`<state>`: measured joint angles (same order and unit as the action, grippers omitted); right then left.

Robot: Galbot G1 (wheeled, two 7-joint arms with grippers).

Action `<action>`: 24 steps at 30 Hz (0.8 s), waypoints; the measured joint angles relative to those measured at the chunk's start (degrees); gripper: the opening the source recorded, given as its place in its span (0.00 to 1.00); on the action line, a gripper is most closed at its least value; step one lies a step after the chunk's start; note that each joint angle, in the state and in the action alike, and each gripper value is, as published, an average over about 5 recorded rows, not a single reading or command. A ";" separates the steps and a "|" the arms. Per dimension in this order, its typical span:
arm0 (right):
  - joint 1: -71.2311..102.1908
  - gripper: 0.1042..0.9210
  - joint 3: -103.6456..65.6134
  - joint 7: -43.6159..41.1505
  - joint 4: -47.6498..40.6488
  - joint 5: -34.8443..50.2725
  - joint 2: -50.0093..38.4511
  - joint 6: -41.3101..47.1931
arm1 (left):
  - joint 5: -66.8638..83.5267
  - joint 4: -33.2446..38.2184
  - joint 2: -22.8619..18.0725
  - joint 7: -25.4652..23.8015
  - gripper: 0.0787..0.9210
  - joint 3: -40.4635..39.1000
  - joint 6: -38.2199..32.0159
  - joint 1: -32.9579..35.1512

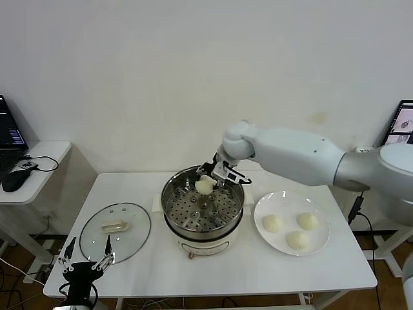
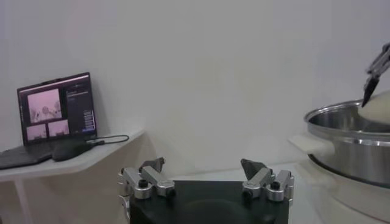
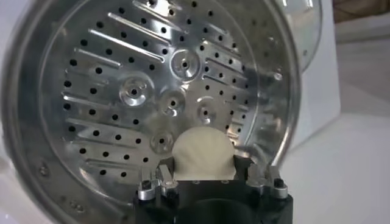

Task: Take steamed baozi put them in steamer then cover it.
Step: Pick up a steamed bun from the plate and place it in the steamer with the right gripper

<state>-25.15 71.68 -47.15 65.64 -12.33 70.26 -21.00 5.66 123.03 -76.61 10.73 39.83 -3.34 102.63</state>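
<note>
head view: the right end effector (image 1: 213, 179) hangs over the far rim of the steamer (image 1: 173, 194), its fingers on either side of one steamed baozi (image 1: 204, 185) that sits between them, above the perforated tray (image 1: 193, 210) and not yet resting on it. in the right wrist view the same bun (image 3: 203, 153) fills the gap between the two fingers (image 3: 157, 182), pressed close on both sides, so the right end effector (image 3: 204, 182) is narrowed around the bun and holding it, with the holed tray (image 3: 122, 91) of the pot spread out beyond. the left end effector (image 1: 85, 259) waits high at the near left corner of the bench (image 1: 213, 271), just in front of the cover (image 1: 115, 231); in the left wrist view its fingers (image 2: 146, 178) stand wide apart with nothing between them, and the steamer's steel wall (image 2: 353, 146) shows far off to one side with the bun (image 2: 379, 108) at its rim. count: four steamed baozi in all, one in the right end effector and three on the white plate (image 1: 322, 229) to the right of the steamer, lying apart from each other; one steamer on its cream base; one cover, lying flat on the bench left of the steamer, handle up; one plate. a laptop (image 2: 56, 108) sits on a side desk (image 1: 48, 152) to the left.
</note>
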 measured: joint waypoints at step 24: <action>-3.30 0.88 -0.84 -0.11 0.71 3.43 -0.49 1.21 | -0.68 0.53 -0.42 0.05 0.88 -0.97 0.33 -0.26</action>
<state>-28.44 70.84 -47.26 66.34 -8.91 69.76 -19.79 4.98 123.56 -77.03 10.79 38.85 -3.01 102.37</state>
